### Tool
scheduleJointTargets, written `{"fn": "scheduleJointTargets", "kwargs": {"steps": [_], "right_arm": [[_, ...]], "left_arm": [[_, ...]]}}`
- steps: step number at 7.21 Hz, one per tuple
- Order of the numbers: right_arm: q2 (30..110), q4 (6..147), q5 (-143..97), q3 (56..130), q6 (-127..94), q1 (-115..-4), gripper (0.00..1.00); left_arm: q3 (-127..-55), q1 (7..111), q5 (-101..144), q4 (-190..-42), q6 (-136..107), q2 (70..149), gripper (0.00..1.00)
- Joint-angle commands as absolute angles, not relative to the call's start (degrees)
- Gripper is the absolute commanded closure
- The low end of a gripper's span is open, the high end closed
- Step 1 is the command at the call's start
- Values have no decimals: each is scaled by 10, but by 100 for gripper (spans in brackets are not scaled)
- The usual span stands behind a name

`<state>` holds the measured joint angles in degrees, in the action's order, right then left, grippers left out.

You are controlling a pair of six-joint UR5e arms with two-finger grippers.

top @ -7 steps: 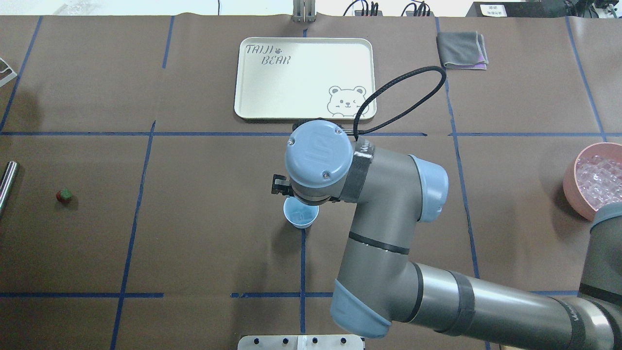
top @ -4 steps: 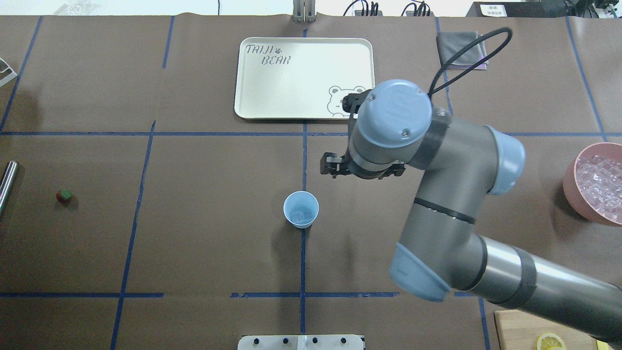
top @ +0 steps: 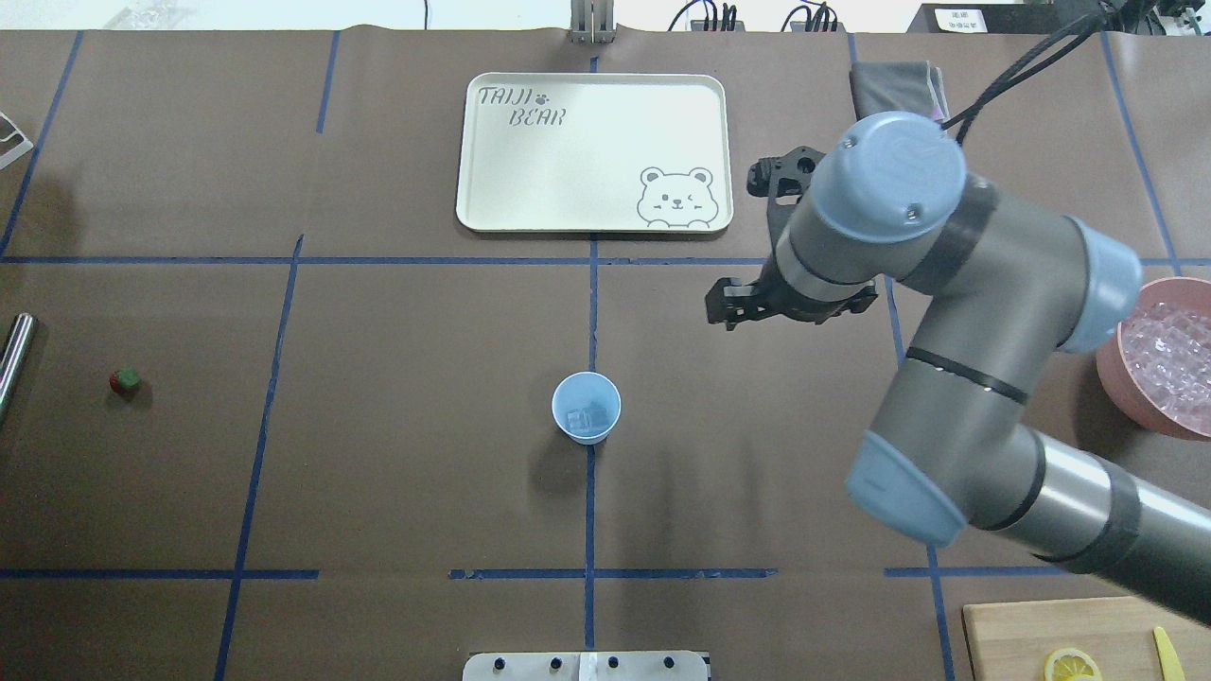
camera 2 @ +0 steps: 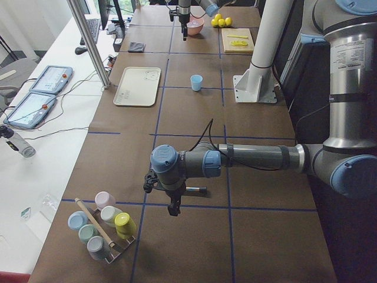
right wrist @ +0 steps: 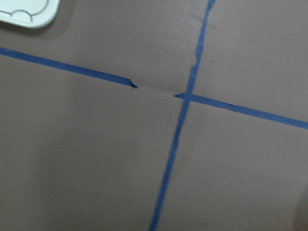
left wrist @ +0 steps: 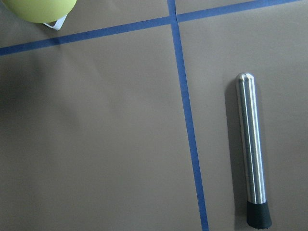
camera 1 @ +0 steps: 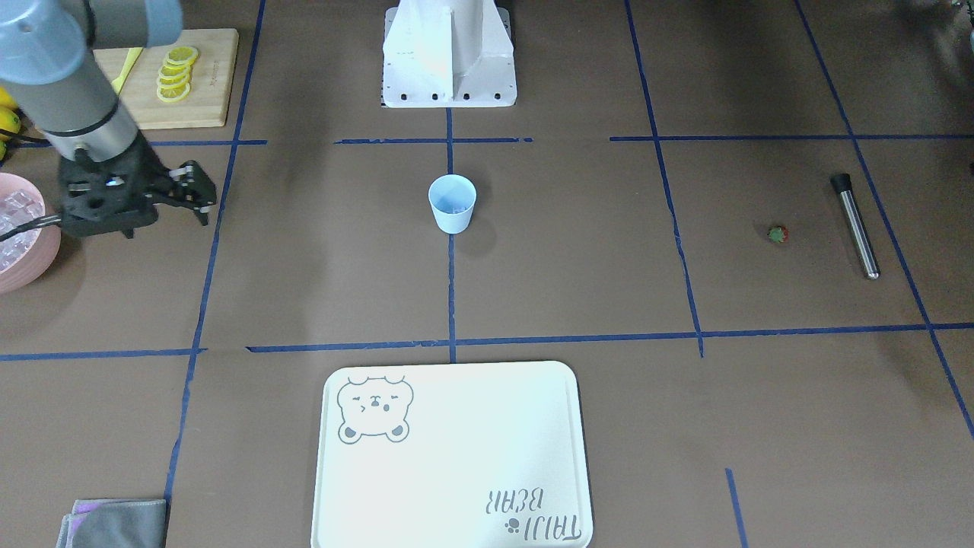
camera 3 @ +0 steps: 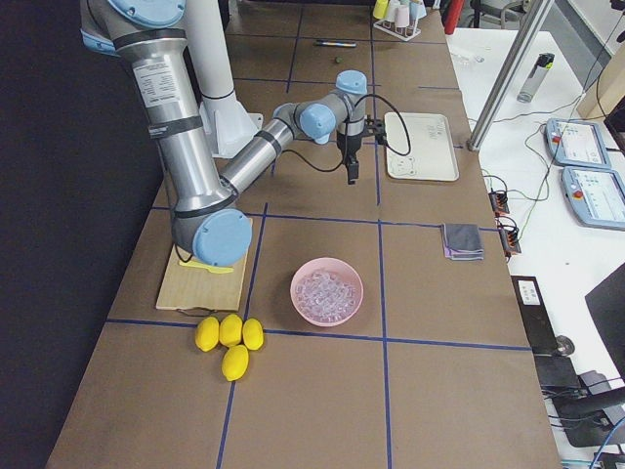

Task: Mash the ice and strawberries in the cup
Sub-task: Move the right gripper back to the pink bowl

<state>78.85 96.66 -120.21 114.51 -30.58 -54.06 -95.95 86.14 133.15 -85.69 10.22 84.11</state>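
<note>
The pale-blue cup (top: 587,407) stands upright at the table's middle, and it also shows in the front view (camera 1: 452,202). A few clear ice cubes (top: 587,416) lie inside it. More ice fills the pink bowl (top: 1126,374) at the right edge. The tiny red strawberry (top: 124,380) lies far left on the table. My right gripper (top: 727,307) is open and empty, above the table between cup and bowl. My left gripper (camera 2: 175,209) hangs over the table's left end near the metal muddler (left wrist: 252,149); I cannot tell whether it is open or shut.
A cream bear tray (top: 593,95) lies beyond the cup. A grey cloth (top: 899,95) lies at the far right. A cutting board (camera 1: 209,76) with lemon slices (camera 1: 175,72) sits near the right arm's base. A rack of coloured cups (camera 2: 103,227) stands at the left end.
My right gripper has moved away from above the cup, to the right and farther back, toward the pink bowl. The cup, with ice in it, is uncovered and has not moved.
</note>
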Motion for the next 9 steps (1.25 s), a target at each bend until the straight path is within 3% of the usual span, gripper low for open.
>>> {"fn": "scheduleJointTargets", "kwargs": {"steps": [1, 4, 7, 9], "right_arm": [[901, 923, -1254, 1142, -145, -634, 2], [950, 920, -1279, 1117, -8, -685, 2], [1003, 693, -1280, 1006, 11, -685, 2], [1020, 686, -1275, 1003, 20, -685, 3]], "left_arm": [[-962, 859, 1332, -856, 102, 841, 0], [-962, 858, 1332, -856, 102, 841, 0], [-962, 858, 1332, -856, 102, 841, 0], [-962, 858, 1332, -856, 103, 841, 0]]}}
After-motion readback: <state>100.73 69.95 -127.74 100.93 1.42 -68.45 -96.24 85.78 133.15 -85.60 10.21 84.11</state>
